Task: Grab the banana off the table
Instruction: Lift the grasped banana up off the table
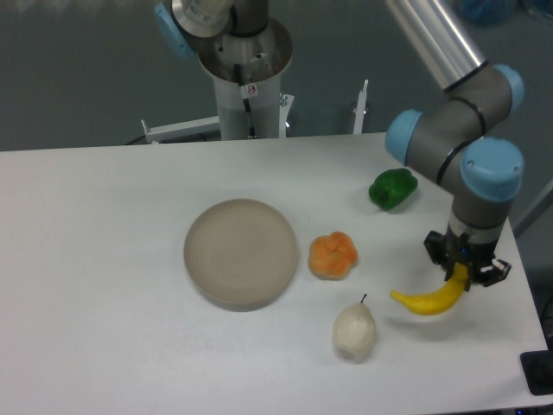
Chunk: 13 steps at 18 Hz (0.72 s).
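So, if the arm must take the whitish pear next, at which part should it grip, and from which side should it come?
Probably the pear is best taken from straight above, the fingers closing across its wide rounded body below the thin stem. It lies alone on the table, apart from the orange fruit, so both sides look free. For now the gripper holds the banana.
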### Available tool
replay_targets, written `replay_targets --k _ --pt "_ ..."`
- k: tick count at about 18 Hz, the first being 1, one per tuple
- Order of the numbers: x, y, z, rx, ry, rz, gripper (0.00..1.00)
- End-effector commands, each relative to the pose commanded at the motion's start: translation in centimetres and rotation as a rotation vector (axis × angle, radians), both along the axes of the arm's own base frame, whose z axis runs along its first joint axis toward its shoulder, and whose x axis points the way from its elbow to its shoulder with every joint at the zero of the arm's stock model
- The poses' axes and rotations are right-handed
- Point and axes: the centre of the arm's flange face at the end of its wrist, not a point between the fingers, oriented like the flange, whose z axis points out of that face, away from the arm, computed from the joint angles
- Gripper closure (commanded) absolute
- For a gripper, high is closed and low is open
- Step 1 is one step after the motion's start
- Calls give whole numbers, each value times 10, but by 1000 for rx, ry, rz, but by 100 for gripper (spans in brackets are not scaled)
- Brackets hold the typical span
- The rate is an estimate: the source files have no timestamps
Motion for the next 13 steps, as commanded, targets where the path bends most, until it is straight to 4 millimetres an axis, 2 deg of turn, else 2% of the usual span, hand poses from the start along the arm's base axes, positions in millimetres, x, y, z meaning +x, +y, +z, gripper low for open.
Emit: replay_targets --k 4,13 --pt "-9 -8 22 9 38 -29 67" --pt "-18 -15 25 18 56 -15 67"
